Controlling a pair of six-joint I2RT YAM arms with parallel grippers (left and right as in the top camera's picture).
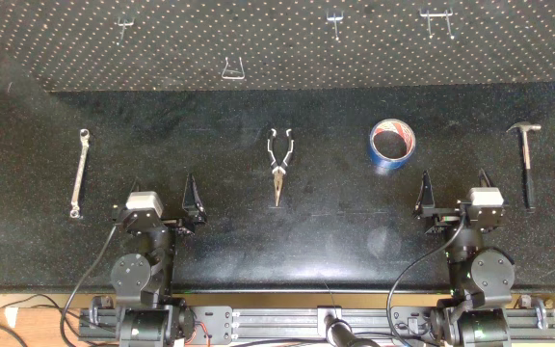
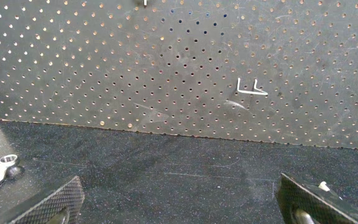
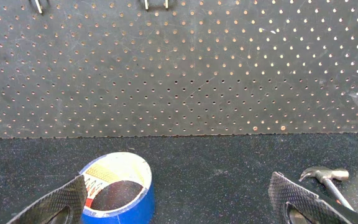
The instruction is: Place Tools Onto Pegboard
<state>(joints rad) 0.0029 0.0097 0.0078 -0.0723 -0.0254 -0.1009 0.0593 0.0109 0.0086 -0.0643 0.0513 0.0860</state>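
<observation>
Black, gritty mat (image 1: 306,231) across the whole worktop, with a dark pegboard (image 1: 258,39) standing along its far edge. Past the near edge, a strip of pale wood (image 1: 8,306) and a metal rail (image 1: 258,320) carrying both arm bases, with cables looped beside them. On the pegboard, four wire pieces: left hook (image 1: 125,24), loop hook (image 1: 232,69) lower down and left of middle, middle hook (image 1: 333,19), double hook (image 1: 436,19) to the right.

Flat on the mat in a row, well apart, none hung yet: wrench (image 1: 79,173) at the left, pliers (image 1: 278,164) in the middle with handles toward the board, blue tape roll (image 1: 391,143) right of middle, hammer (image 1: 525,159) far right with its head toward the board.

Left gripper (image 1: 162,198) near, between wrench and pliers, fingers spread wide, holding nothing. Right gripper (image 1: 454,193) near, between tape roll and hammer, fingers equally wide, empty.

From above, all four tools at once. From the left wrist, closer: the wrench's ring end on the mat, and a bent wire hook (image 2: 250,89) jutting from the scuffed board. From the right wrist: the tape roll lying open side up just beside one finger, and the hammer's head by the other.
</observation>
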